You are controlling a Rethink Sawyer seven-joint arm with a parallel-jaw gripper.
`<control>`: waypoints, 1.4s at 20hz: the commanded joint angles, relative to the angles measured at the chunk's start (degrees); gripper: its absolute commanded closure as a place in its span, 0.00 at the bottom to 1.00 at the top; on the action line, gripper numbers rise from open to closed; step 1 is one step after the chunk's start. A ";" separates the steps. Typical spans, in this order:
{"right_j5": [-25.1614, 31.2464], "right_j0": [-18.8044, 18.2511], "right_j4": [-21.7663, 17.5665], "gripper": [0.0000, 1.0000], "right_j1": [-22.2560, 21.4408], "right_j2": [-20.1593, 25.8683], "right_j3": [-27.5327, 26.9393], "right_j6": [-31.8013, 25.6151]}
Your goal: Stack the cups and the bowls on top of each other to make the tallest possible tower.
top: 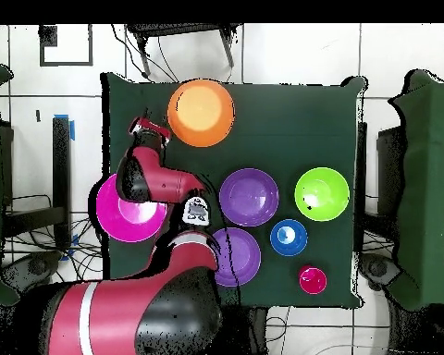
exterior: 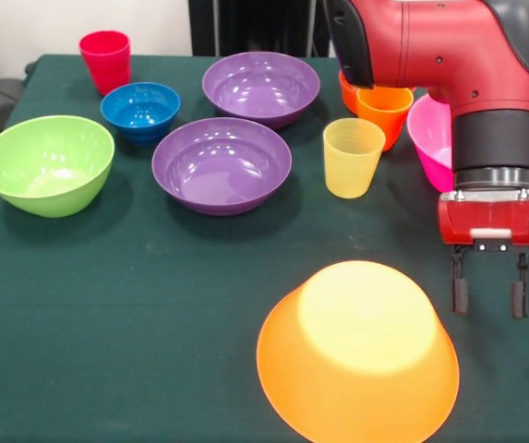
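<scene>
The large orange bowl [exterior: 356, 355] lies upside down at the near middle of the table; it also shows in the overhead view [top: 201, 112]. My gripper [exterior: 490, 295] is open and empty, hanging just right of that bowl, apart from it; in the overhead view the gripper [top: 150, 128] is left of the bowl. The pink bowl [exterior: 427, 138] stands partly hidden behind my arm. The orange-yellow cup [exterior: 384, 113] and translucent yellow cup [exterior: 353, 157] stand upright left of it, with the small red-orange bowl [exterior: 346, 90] mostly hidden behind the orange-yellow cup.
Two purple bowls [exterior: 222, 164] [exterior: 260, 88] sit upright mid-table. The blue bowl [exterior: 140, 109], red cup [exterior: 105, 60] and lime green bowl [exterior: 47, 163] stand at the left. The table's right edge is close to my gripper.
</scene>
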 commanded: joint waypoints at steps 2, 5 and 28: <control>1.75 -1.43 -1.44 0.00 -1.27 4.65 -4.22 7.76; 1.88 -1.84 -2.19 0.00 -0.24 5.34 -5.79 7.45; 5.74 -7.38 -13.02 0.00 1.36 7.46 -6.08 6.81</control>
